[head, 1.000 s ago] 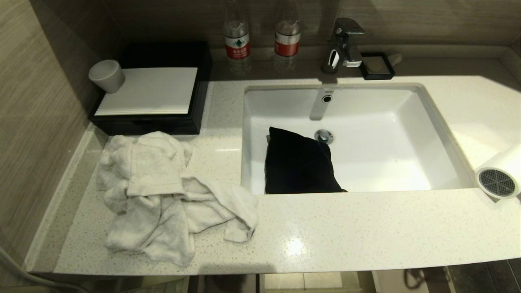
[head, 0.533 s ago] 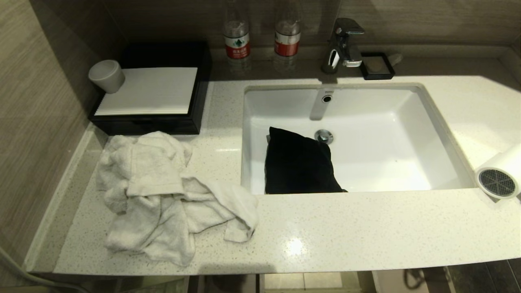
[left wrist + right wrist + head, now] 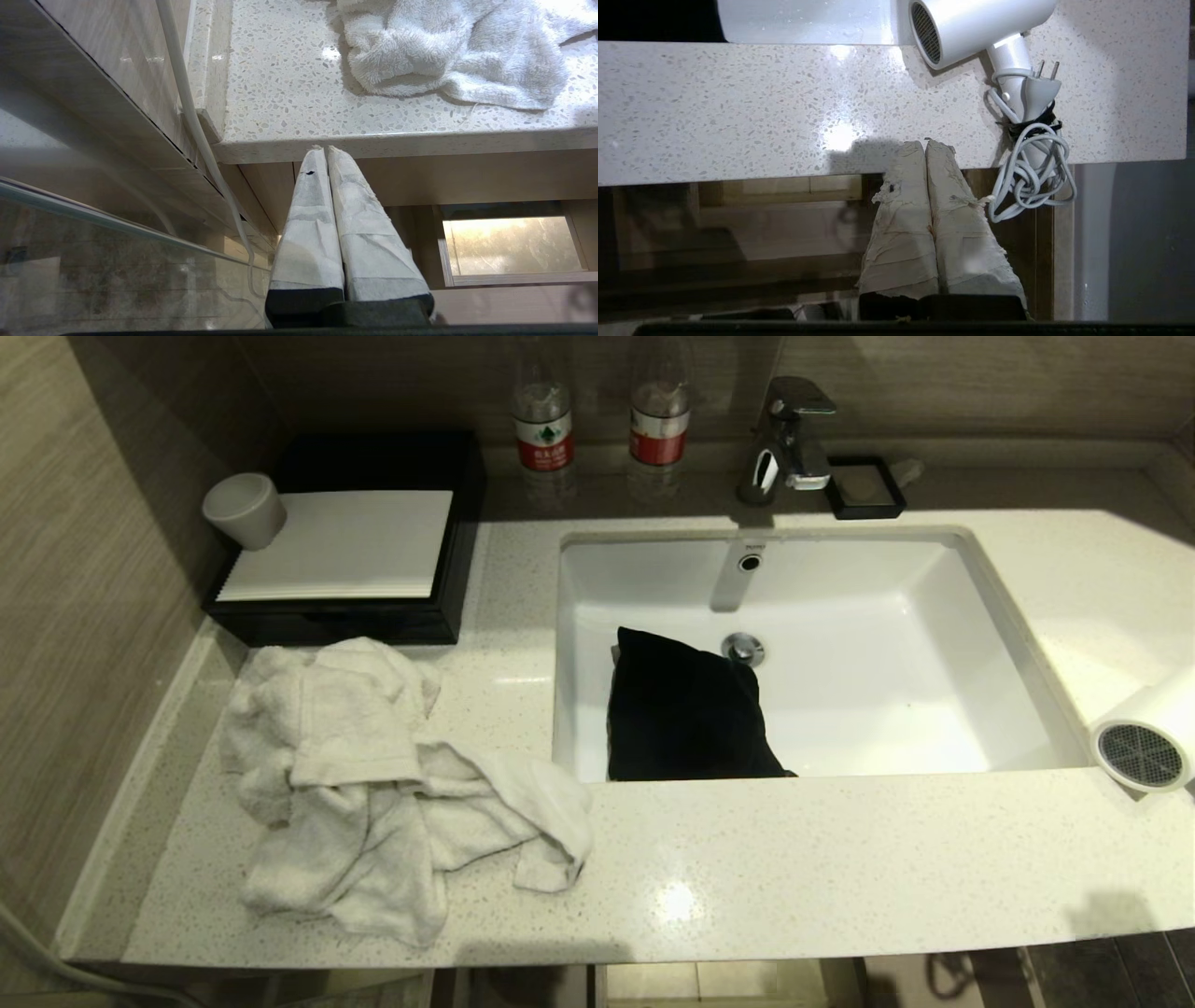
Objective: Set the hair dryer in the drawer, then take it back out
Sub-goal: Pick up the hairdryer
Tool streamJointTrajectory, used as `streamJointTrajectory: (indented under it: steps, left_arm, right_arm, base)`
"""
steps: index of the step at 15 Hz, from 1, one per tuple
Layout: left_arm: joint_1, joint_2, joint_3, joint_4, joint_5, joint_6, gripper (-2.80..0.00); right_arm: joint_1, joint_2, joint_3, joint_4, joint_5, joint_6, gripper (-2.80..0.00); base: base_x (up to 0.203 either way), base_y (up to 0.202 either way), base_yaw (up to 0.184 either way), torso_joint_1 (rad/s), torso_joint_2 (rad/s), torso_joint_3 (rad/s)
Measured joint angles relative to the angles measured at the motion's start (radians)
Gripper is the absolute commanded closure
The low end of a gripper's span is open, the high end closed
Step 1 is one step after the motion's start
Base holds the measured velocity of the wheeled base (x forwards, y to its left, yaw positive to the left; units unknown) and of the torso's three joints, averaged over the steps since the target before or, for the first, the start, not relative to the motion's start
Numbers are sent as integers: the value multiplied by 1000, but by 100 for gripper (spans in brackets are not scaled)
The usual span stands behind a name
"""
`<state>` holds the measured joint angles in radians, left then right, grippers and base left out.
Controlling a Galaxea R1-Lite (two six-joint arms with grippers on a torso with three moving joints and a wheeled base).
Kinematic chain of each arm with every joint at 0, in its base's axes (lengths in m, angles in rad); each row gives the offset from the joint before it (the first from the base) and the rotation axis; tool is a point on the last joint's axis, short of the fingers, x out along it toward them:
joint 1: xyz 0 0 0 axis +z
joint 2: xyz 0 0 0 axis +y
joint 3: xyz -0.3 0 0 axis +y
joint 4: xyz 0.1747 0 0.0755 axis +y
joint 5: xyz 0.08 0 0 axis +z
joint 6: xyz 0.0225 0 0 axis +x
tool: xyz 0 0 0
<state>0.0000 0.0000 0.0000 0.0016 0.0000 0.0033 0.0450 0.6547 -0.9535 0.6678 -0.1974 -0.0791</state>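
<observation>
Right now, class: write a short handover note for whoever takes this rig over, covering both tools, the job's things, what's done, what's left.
Left tool: shut, empty, below the counter edge.
Right tool: shut, empty, at the counter's front edge, short of the hair dryer.
Hair dryer: lying on the counter right of the sink, cord bundle hanging over the edge.
Drawer: not clearly in view.
Done: nothing.
Left: everything; grasp the dryer, put it in the drawer, take it back out.

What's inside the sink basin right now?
In the sink lies a black cloth pouch, beside the drain. Whatever sits beneath the pouch is covered; the rest of the basin shows only white.
</observation>
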Motion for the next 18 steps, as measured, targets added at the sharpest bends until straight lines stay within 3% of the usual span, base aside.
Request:
streamJointTrajectory:
  steps: [3, 9, 14, 18]
  left_arm:
    - [0, 0, 0, 0, 0, 1, 0]
    - [0, 0, 0, 0, 0, 0, 0]
    - [0, 0, 0, 0, 0, 0, 0]
    - [0, 0, 0, 0, 0, 0, 0]
  right_arm:
    - [-22, 177, -57, 12, -26, -88, 0]
    - [-280, 464, -179, -77, 94, -418, 0]
    - [-451, 696, -404, -22, 208, -440, 0]
    - [-545, 804, -477, 16, 379, -446, 0]
  base:
    - [0, 0, 0, 0, 0, 0]
    - [0, 0, 0, 0, 0, 0]
    - [0, 0, 0, 0, 0, 0]
    - [0, 0, 0, 0, 0, 0]
